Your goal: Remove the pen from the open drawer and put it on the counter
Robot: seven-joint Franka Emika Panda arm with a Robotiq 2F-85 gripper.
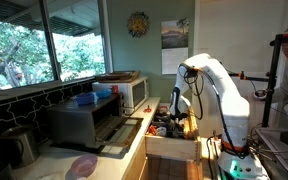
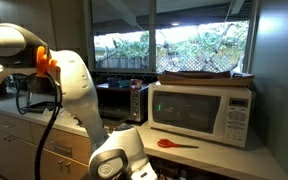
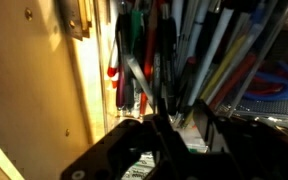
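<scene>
nearest the lens in the wrist view: the end effector, a dark blurred silhouette cut off by the bottom edge. you cannot tell whether its fingers stand apart or together, nor whether they touch anything.

just beyond it lies a crowded bundle of slim sticks inside the open drawer, whose pale wood wall runs down the left of the frame. reds, greens and greys overlap, and the pen is somewhere among them; you cannot single it out. the sticks' long axes run roughly top to bottom in this view, fanning rightward at the far ends. their tips are cut off at the top edge.

in an exterior view the arm reaches down into the drawer and hides part of its contents. the surface alongside carries a microwave.

writing: the microwave's control panel and a wall poster are too small to read.
</scene>
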